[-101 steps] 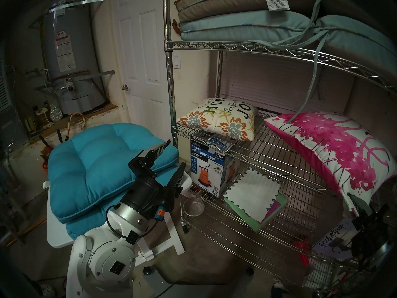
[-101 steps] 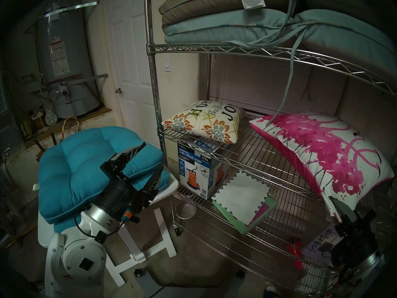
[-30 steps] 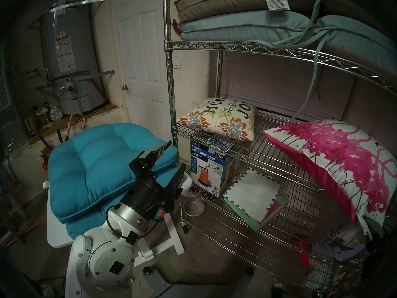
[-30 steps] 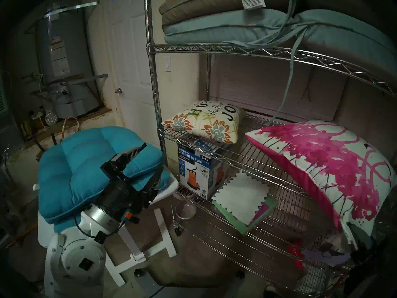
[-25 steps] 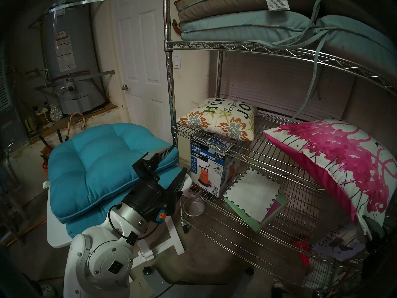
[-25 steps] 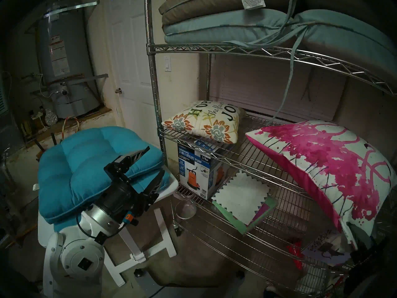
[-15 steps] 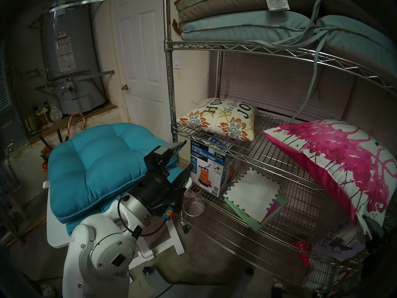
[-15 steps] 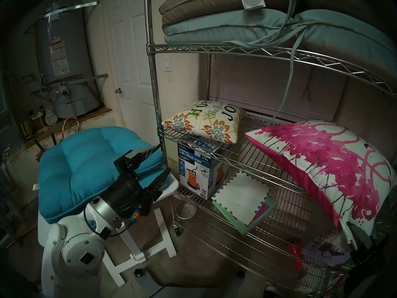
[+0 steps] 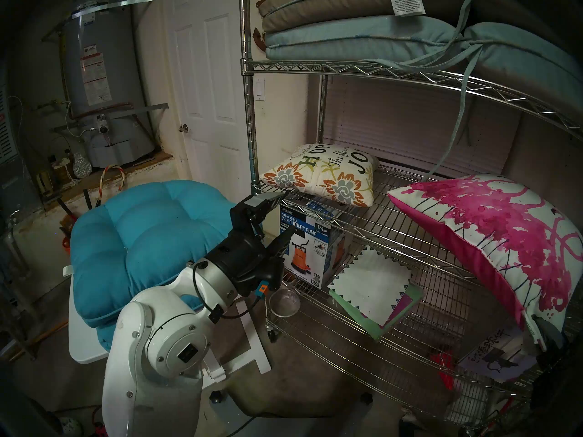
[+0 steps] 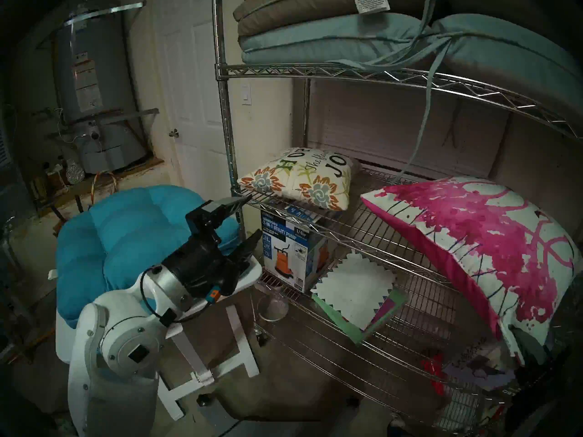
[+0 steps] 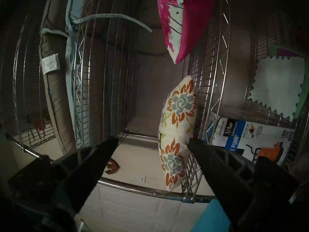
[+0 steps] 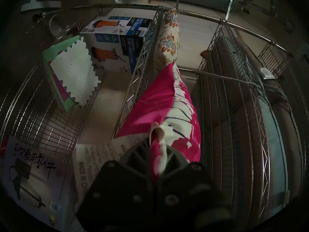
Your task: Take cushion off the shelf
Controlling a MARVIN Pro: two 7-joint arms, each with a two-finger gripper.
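Observation:
A pink-and-white splash-print cushion (image 9: 492,234) lies tilted on the middle tier of the chrome wire shelf (image 9: 347,69), its near end hanging over the front rail. My right gripper (image 12: 154,153) is shut on that cushion's near corner, beside its white care label. A floral cushion (image 9: 321,174) with lettering rests on the left of the same tier. My left gripper (image 9: 285,214) stands open and empty by the shelf's front-left post. In the left wrist view the floral cushion (image 11: 177,126) lies just beyond the open left gripper (image 11: 152,140).
Teal tufted cushions (image 9: 142,237) are piled on a small white table (image 9: 82,348) left of the shelf. A pump box (image 9: 309,247), papers (image 9: 372,294) and a glass bowl (image 9: 284,302) sit low. Grey and pale blue cushions (image 9: 362,39) fill the top tier.
My left arm swung to the right, from over the teal cushions to the shelf's front-left post, still open. The pink cushion, dragged outward earlier, has held still this last second.

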